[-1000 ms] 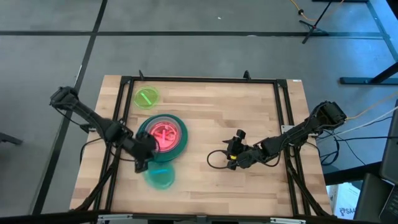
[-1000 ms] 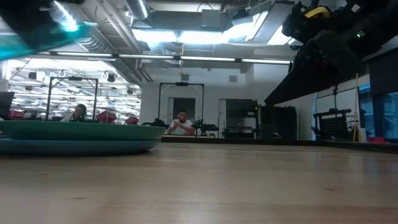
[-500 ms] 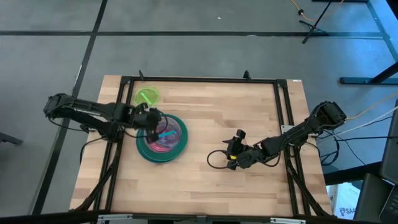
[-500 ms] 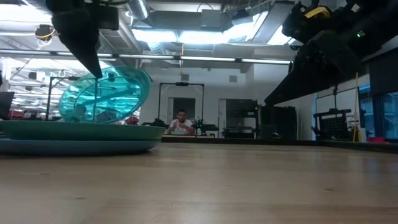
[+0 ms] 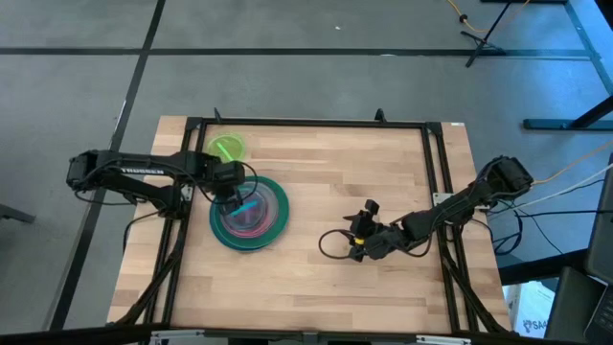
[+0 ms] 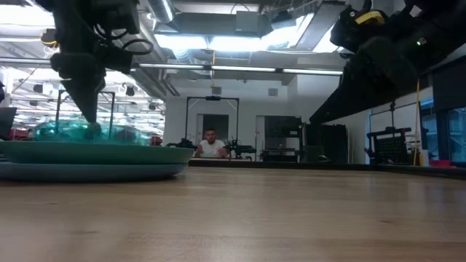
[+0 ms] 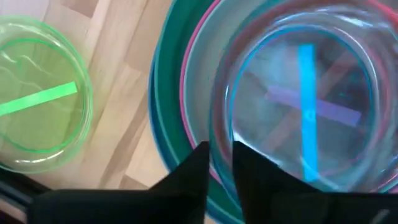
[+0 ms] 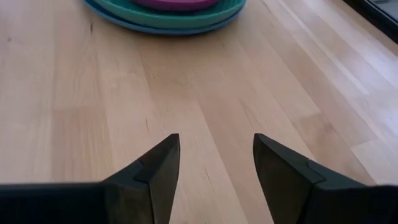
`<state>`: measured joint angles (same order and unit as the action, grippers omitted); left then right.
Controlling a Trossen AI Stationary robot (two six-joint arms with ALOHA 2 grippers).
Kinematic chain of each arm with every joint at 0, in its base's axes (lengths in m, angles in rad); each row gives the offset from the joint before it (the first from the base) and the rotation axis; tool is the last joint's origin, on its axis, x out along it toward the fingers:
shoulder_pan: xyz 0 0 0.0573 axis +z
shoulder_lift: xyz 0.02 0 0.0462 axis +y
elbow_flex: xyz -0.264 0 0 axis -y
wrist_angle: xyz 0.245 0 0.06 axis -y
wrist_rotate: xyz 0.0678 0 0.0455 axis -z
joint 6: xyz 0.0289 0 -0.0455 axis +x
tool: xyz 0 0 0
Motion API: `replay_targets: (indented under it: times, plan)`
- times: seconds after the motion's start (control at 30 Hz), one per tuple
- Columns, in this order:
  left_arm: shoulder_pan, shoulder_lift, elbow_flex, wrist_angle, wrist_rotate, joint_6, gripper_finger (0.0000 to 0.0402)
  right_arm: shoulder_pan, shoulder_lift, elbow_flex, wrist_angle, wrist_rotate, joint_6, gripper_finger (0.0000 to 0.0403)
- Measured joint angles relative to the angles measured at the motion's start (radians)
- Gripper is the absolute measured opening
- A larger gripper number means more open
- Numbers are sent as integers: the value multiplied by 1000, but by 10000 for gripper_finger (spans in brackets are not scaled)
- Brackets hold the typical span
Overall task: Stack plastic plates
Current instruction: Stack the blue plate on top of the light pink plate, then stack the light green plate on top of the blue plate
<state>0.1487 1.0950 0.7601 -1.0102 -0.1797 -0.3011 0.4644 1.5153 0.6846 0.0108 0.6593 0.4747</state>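
A stack of plastic plates [image 5: 230,234] lies left of the table's middle, with a blue plate [image 6: 87,172] at the bottom and a dark green one [image 6: 95,152] on it. A translucent cyan plate [image 7: 305,112] lies flat on top. My left gripper [image 7: 221,155] points down over the cyan plate's edge, its fingers a little apart. A lime plate [image 5: 226,149] rests flat on the wood beyond the stack. My right gripper [image 8: 216,155] waits open, low over bare wood right of centre [image 5: 356,244]. My left gripper comes from above, pointing down, with its fingers standing on either side of the cyan plate's rim [image 7: 219,127]. I cannot tell whether they touch it. The plate lies flat inside the stack.
Black frame rails [image 5: 306,123] run along the table's edges. A dark cable loop [image 5: 330,245] lies beside my right gripper. People sit in the room beyond the table [image 6: 211,144]. Bare wood stretches between the stack and my right gripper.
My left gripper has carried the cyan plate from beside the stack's near side toward the far edge, over the stack, and down. Half a second ago the plate stood tilted on its edge on the stack. It now lies flat on top.
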Motion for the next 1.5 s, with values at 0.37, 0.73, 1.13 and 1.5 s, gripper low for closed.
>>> replay_targets:
  times: [0.37, 0.73, 1.13, 1.5]
  plan:
    - [56, 0, 66, 122, -226, 71, 132, 0, 48, 0, 9, 14, -8, 195]
    - [350, 320, 63, 344, -222, 93, 133, 0, 54, 0, 55, 30, -8, 195]
    - [483, 567, 118, 426, -223, 41, 133, 0, 54, 0, 44, 58, -12, 195]
    - [501, 624, 122, 446, -253, 71, 98, 0, 54, 0, 44, 60, -12, 195]
